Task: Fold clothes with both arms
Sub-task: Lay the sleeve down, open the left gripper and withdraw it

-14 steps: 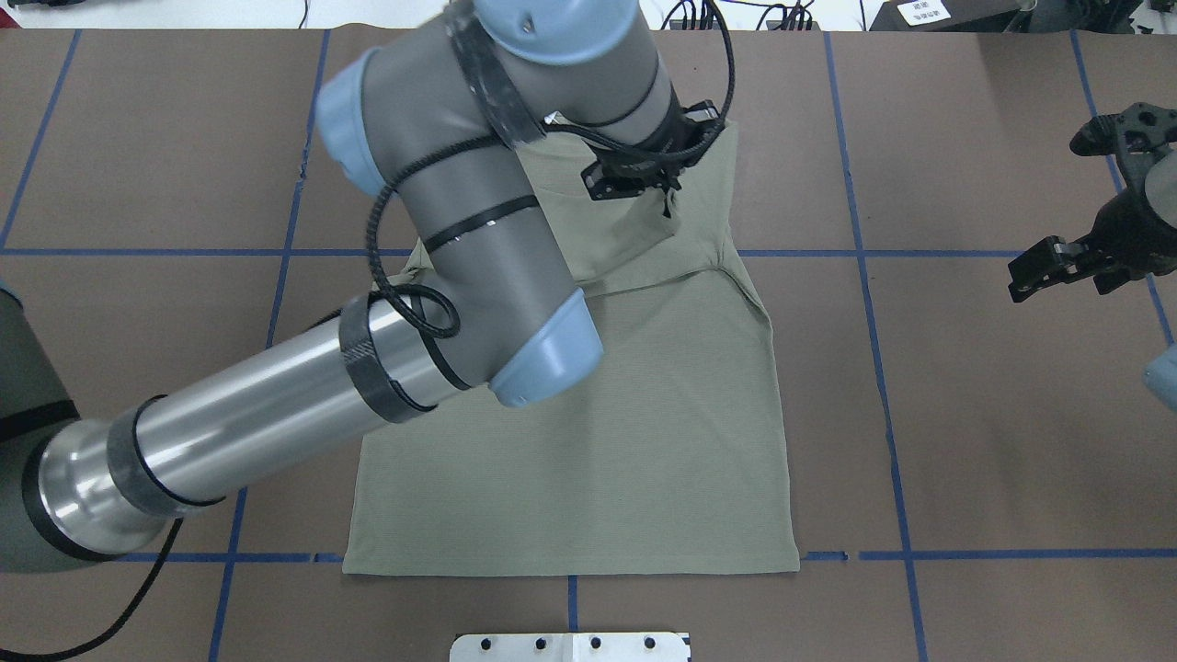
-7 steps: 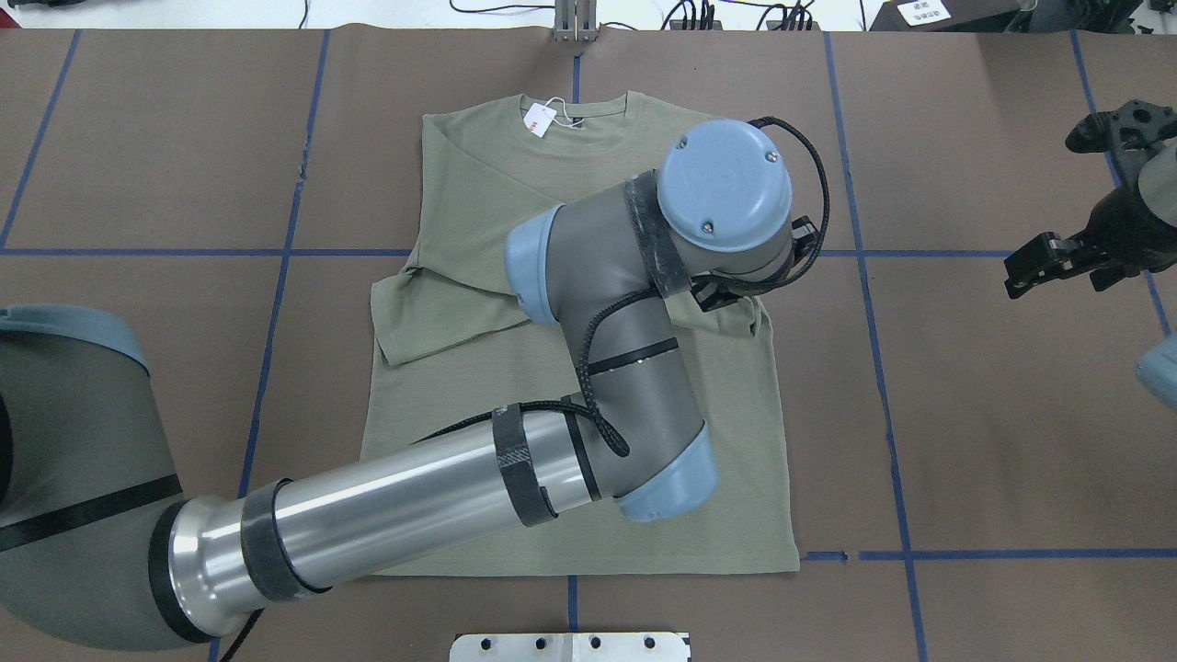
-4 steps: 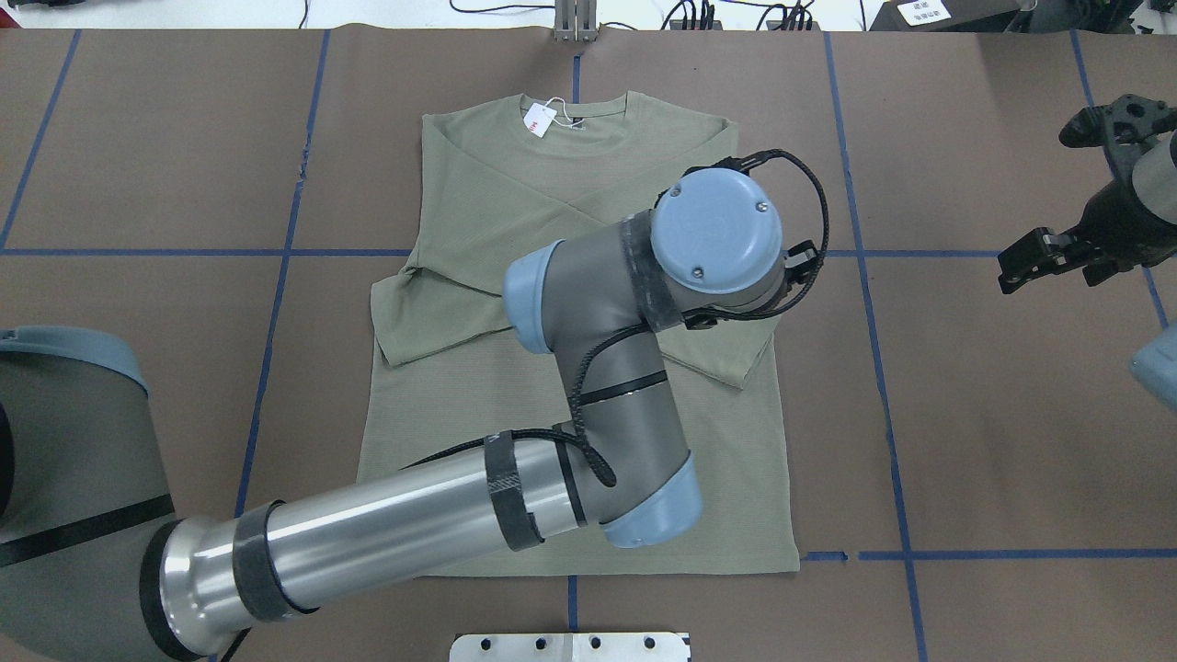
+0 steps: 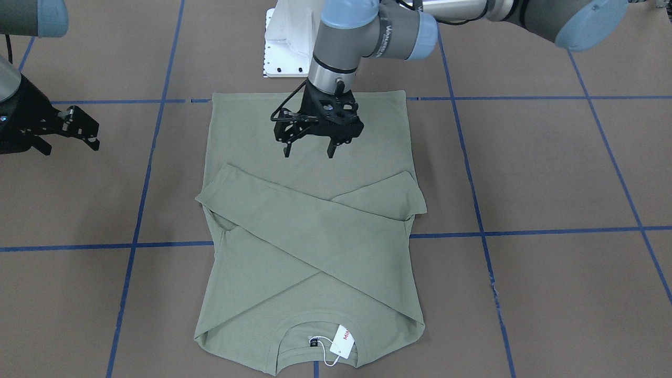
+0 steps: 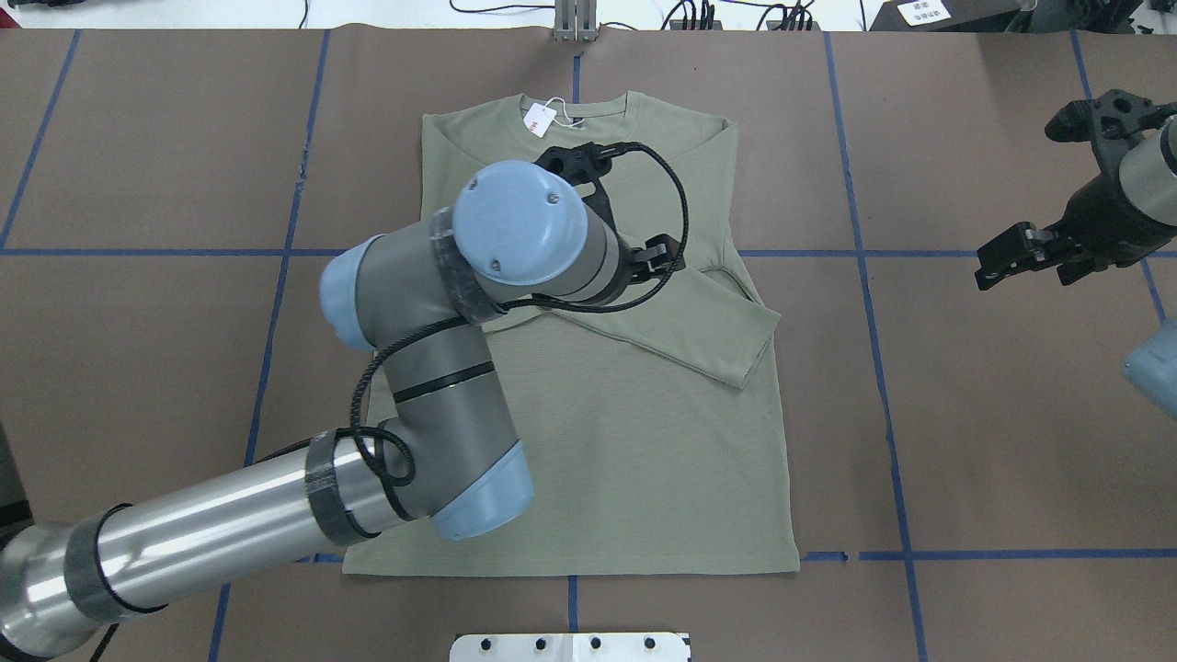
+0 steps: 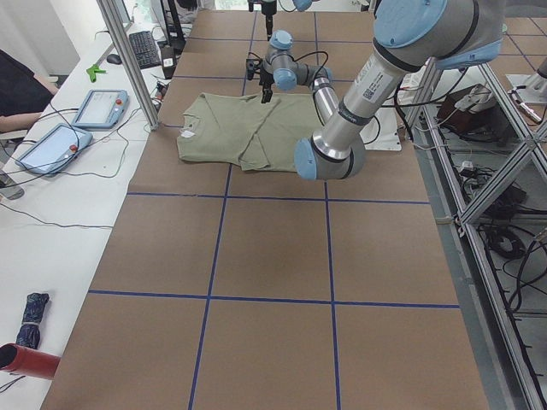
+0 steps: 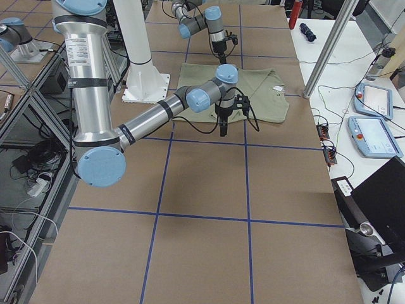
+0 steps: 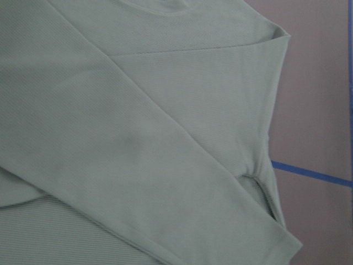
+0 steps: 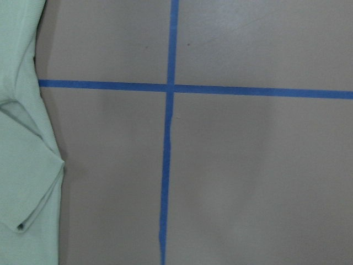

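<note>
Shirt (image 4: 310, 252) lies flat in the middle of the desk (image 4: 551, 173), collar toward the edge away from the robot, both sleeves crossed over the chest. Left gripper (image 4: 308, 153) hangs spread and empty over the body. Right gripper (image 4: 93, 134), also parted and empty, hovers near the desk's right edge. Next, I judge, each should pinch a hem corner and lift evenly, leaving the sleeves undisturbed. Overhead, the left arm (image 5: 432, 368) hides its own fingertips and one cuff.

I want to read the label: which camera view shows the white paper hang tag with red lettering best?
Exterior front-facing: the white paper hang tag lies close, red letters showing. Overhead shows it smaller; side views, a speck; wrist views, nothing.
</note>
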Controlling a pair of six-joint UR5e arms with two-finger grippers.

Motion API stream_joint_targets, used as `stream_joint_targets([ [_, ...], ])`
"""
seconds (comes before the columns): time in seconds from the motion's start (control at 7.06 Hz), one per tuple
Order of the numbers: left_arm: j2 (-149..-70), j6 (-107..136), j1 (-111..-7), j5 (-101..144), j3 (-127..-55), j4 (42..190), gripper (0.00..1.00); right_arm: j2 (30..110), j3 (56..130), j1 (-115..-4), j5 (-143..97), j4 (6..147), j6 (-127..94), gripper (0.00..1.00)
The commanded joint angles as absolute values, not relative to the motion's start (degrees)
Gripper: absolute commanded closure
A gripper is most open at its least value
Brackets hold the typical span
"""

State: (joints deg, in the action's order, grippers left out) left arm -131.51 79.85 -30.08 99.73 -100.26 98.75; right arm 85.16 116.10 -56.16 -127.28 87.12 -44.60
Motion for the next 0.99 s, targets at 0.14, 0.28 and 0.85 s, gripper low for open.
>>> stream_joint_targets([
  [0.14, -115.89, 70.69, -31.20, 100.55, -113.70, 96.77, 0.00, 85.34, 117.59, -43.65, -119.84, 80.16, -62.18, 0.00],
  [0.28, -111.32, 69.45, -31.29, 100.72, -116.86, 96.94, 0.00, 85.34, 119.25, -38.03, -115.44, 80.16, -67.88, 0.00],
  [0.85, -107.84, 69.70, -31.29, 100.64, -119.62, 97.29, 0.00, 84.82, 122.26, -16.55, -100.21, 80.33, -86.47, 0.00],
])
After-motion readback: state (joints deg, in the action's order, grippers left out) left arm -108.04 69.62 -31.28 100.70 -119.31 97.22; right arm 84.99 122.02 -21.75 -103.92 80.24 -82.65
